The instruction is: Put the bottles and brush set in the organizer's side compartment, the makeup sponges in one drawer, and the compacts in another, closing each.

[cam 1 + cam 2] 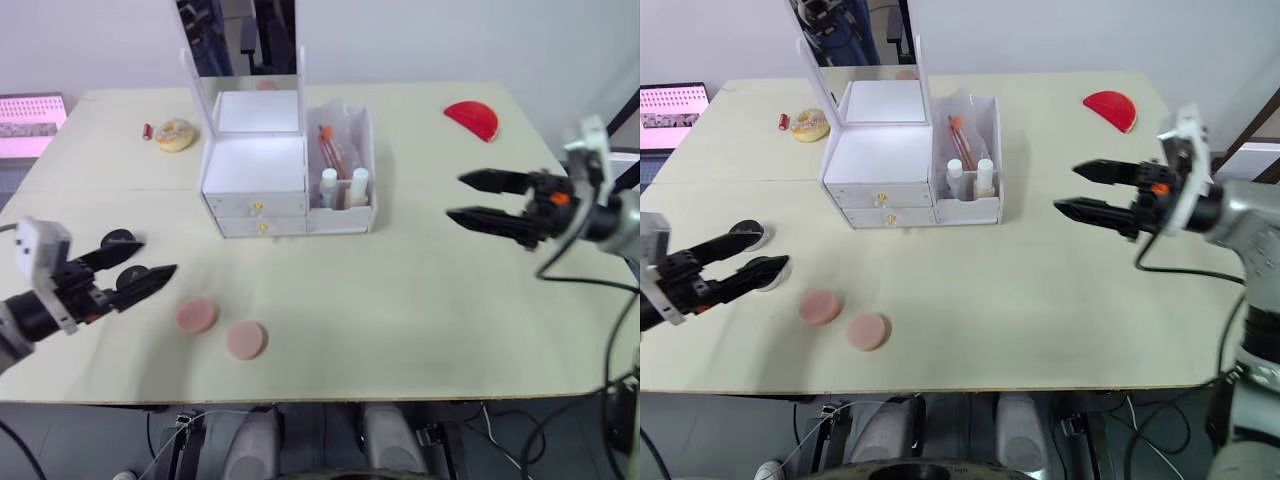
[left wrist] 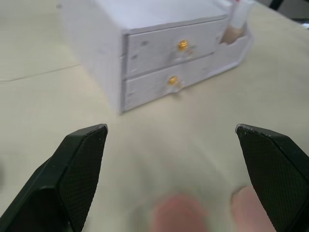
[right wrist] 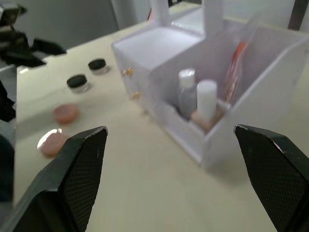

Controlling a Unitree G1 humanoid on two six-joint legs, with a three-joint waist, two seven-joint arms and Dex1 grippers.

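White organizer (image 1: 258,185) stands mid-table, both drawers shut; two bottles (image 1: 342,186) and brush set (image 1: 330,147) sit in its side compartment. Two pink sponges (image 1: 220,328) lie in front of it on the left. Right wrist view shows two black-lidded compacts (image 3: 88,74) clearly. Left gripper (image 1: 140,265) and right gripper (image 1: 475,198) hover wide open, empty.

Head views overhead; wrist views share organizer (image 2: 164,63)

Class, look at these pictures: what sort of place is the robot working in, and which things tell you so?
Probably a lab or office test space: a plain table, a laptop at its far left, and a staged makeup organizer.
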